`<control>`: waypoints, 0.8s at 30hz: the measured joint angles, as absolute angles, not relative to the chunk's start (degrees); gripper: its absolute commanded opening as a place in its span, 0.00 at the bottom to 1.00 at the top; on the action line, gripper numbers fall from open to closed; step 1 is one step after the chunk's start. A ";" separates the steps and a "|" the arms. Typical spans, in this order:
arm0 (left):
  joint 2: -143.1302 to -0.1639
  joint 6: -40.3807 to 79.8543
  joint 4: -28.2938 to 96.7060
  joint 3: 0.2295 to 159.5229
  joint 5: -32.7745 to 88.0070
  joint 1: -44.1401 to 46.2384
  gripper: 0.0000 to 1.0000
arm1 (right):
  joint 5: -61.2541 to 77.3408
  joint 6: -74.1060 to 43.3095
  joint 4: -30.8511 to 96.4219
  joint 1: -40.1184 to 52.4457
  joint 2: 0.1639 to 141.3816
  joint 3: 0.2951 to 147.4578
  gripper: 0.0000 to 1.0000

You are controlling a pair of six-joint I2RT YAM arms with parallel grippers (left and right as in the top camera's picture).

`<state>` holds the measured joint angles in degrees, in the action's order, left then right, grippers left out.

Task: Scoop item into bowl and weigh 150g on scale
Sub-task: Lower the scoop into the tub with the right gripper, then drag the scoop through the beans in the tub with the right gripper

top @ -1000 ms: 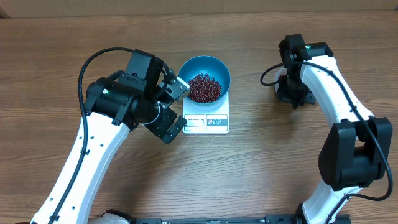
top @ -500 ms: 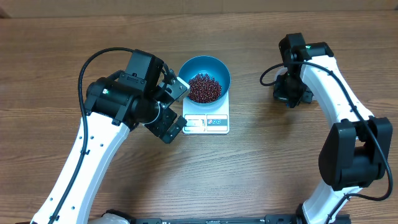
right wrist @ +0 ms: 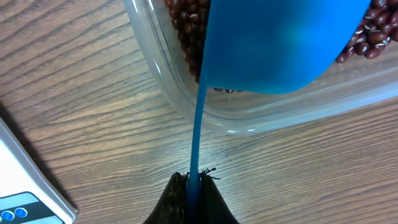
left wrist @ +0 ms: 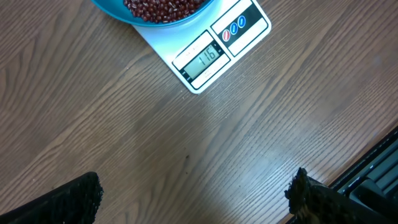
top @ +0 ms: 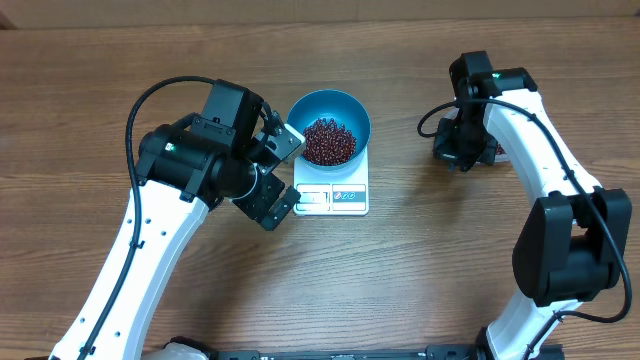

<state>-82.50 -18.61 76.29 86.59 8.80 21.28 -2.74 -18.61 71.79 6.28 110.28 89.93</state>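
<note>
**Bowl (top: 300, 108) of beans (top: 328, 141) on the scale (top: 332, 198), scoop (right wrist: 280, 43) clamped at the tub (right wrist: 261, 112)**

Bottom centre of the right wrist view: right gripper (right wrist: 193, 196), fingers pinched together on the scoop's thin blue handle. Beyond, upper right, scoop head in front of the clear tub, more beans inside. Bottom corners of the left wrist view: left gripper (left wrist: 193, 202), fingers spread wide, nothing between them, over the wooden table (left wrist: 186, 149). Farther up, the white scale, display reading 116. At the top edge, the blue bowl on the scale, beans heaped inside.
</note>
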 measured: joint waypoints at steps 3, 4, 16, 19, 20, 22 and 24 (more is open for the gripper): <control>-82.50 -18.61 76.29 86.59 8.82 21.28 1.00 | -2.20 -18.61 71.75 5.96 110.26 89.93 0.04; -82.50 -18.61 76.29 86.59 8.82 21.28 1.00 | -1.91 -18.63 71.59 5.74 110.21 89.93 0.04; -82.50 -18.61 76.29 86.59 8.82 21.28 1.00 | 7.55 -15.16 71.66 -0.93 109.01 89.93 0.04; -82.50 -18.61 76.29 86.59 8.82 21.28 1.00 | 10.07 -13.85 71.64 -1.91 109.01 89.93 0.04; -82.50 -18.61 76.29 86.59 8.82 21.28 1.00 | 10.59 -13.45 71.66 -2.07 109.01 89.93 0.04; -82.50 -18.61 76.29 86.59 8.80 21.28 0.99 | 11.29 -13.17 71.61 -2.13 109.01 89.93 0.04; -82.50 -18.61 76.29 86.59 8.82 21.28 1.00 | 11.86 -12.78 71.59 -2.17 109.01 89.93 0.04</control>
